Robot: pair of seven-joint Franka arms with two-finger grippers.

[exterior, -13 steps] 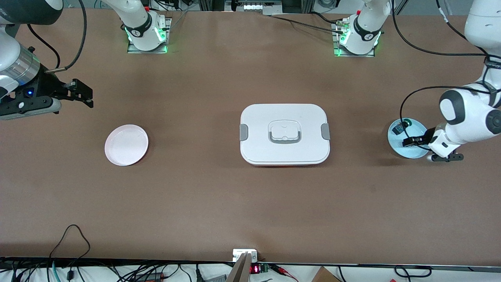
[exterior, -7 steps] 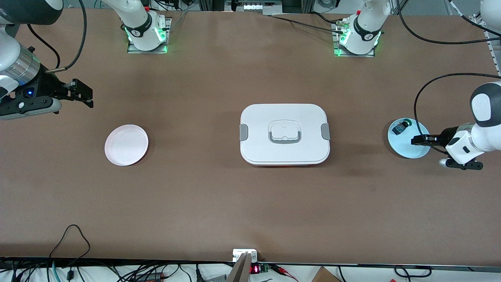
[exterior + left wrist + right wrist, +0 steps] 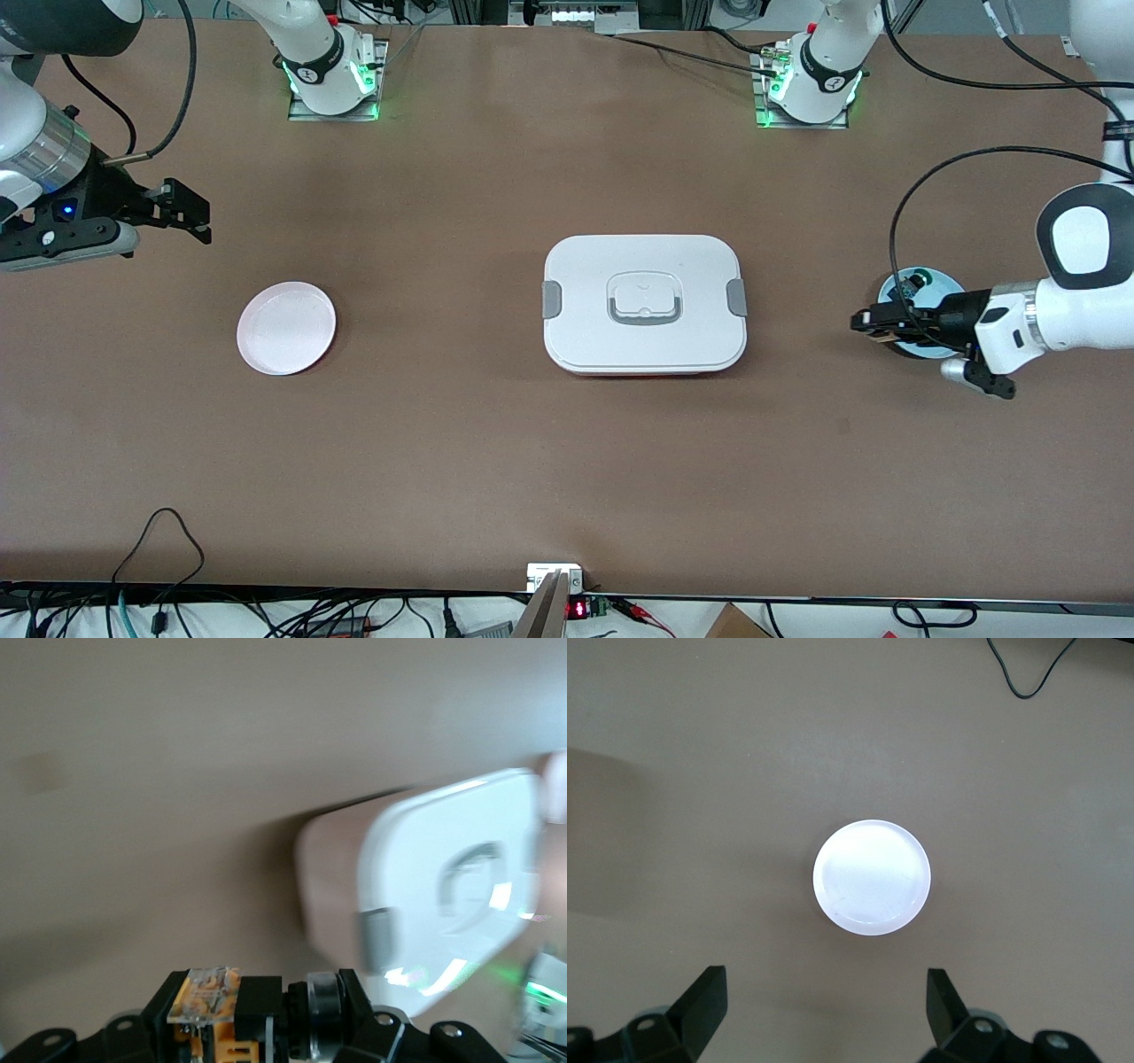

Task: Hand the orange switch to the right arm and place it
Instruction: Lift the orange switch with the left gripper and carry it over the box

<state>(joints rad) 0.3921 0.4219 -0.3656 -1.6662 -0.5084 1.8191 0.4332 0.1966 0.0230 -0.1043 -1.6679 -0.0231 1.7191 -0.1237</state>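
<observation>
From the front the left gripper [image 3: 873, 321] hangs over the blue plate's [image 3: 941, 286] edge, clenched on the orange switch [image 3: 879, 330] — its wrist view shows the switch [image 3: 213, 1014] between the fingers — while the right gripper [image 3: 824, 1001] waits spread above the pink plate [image 3: 872, 877].

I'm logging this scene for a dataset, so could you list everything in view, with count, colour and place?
orange switch: one, black and orange, held in the left gripper.
blue plate: one, light blue, at the left arm's end, under the left gripper.
black part with green cap: one, on the blue plate.
white box: one, white with grey latches, mid-table.
pink plate: one, toward the right arm's end.
left gripper: over the blue plate's edge.
right gripper: open, waiting.
</observation>
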